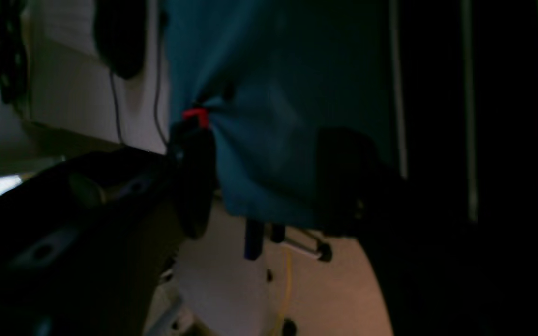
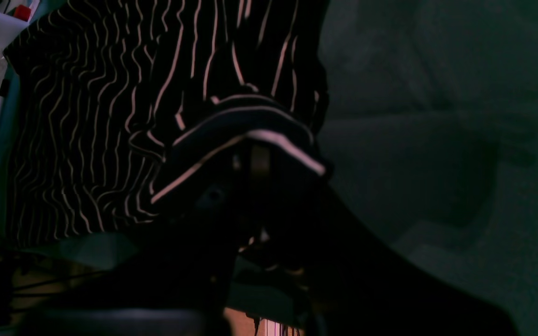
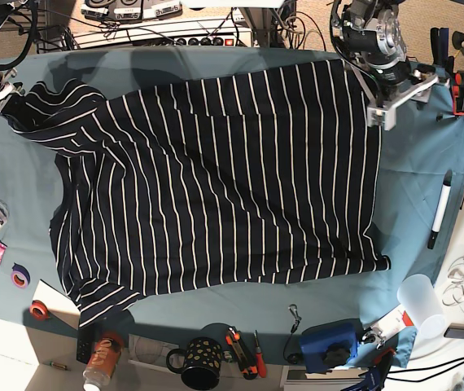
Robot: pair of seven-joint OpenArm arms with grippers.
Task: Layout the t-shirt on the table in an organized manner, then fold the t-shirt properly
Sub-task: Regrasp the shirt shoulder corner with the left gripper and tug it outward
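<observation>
At the worktop's [image 3: 427,155] far-left corner, the right fingers [image 2: 259,161] pinch a sleeve of the striped t-shirt [image 3: 216,179], which lies spread across the middle. At the far-right edge, the left fingers [image 3: 385,104] stand wide apart, holding nothing.

My left pincer [image 1: 269,186] is just dark blurred shapes in the left wrist view. The t-shirt [image 2: 110,116] folds over my right pincer [image 2: 259,161] and hides its tips, and in the base view it's perhaps cut off at the edge.
</observation>
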